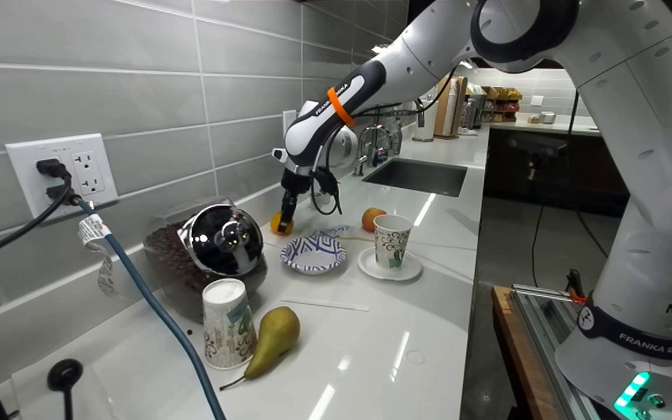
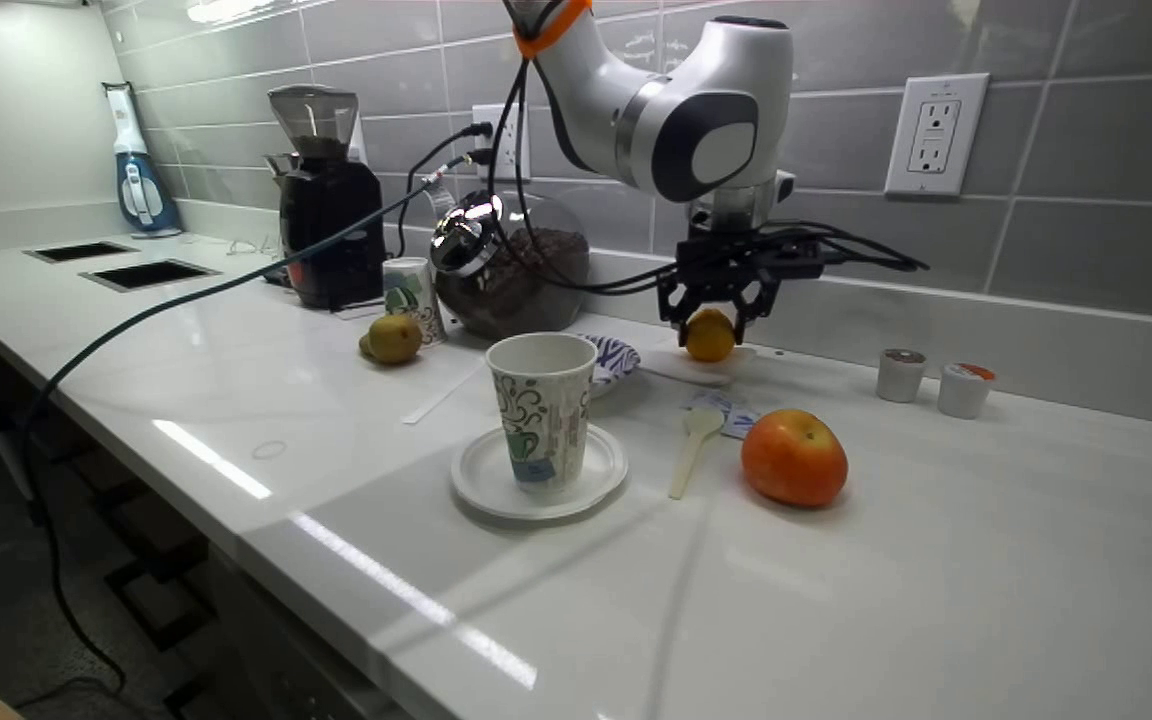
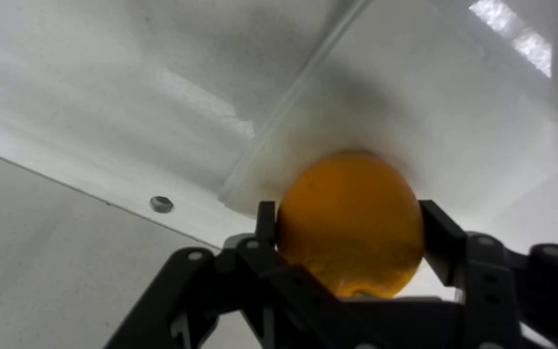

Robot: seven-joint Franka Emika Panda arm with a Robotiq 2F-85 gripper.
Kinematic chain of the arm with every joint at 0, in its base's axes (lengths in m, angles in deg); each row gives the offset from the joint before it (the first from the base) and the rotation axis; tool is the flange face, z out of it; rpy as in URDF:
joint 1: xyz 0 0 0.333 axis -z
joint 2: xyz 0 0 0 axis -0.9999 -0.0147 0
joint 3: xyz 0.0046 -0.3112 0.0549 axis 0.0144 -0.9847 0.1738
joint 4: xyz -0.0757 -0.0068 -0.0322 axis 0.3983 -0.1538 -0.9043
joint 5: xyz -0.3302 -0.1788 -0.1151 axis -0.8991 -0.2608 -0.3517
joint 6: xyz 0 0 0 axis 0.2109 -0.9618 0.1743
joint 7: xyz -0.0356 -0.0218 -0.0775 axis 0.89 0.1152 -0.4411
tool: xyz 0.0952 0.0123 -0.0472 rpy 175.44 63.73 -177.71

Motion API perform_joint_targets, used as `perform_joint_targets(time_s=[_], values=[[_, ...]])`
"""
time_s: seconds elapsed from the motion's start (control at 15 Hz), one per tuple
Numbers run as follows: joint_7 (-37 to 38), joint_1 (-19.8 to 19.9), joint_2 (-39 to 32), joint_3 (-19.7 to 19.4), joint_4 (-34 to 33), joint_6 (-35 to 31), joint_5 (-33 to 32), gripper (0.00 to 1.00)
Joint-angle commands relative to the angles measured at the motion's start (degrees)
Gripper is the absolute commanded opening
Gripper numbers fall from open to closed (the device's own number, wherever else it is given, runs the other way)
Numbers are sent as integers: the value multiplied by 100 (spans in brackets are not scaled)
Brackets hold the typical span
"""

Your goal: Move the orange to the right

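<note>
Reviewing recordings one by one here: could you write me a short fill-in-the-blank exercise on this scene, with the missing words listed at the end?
1. The fingers stand on either side of the ____.
2. One paper cup stands upright on a white plate, while the other cup, beside the pear, stands ____.
3. In an exterior view, ____ small lidded pods stand side by side.
4. The black band low on the robot arm reads FRANKA ____.
Missing words: orange; upside down; two; EMIKA.
</note>
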State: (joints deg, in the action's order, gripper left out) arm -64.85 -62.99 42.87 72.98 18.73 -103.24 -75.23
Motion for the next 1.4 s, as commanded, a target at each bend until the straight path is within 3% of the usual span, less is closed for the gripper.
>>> perform_joint_targets(time_s=[0.0, 0.4, 0.93, 1.27, 1.33], values=[[-168, 78, -88, 97, -141, -19, 148, 68], [-177, 86, 6, 139, -72, -51, 185, 62], [-60, 142, 319, 319, 230, -332, 507, 64], [451, 136, 781, 236, 664, -286, 968, 70], [625, 121, 912, 184, 803, -257, 1056, 62]])
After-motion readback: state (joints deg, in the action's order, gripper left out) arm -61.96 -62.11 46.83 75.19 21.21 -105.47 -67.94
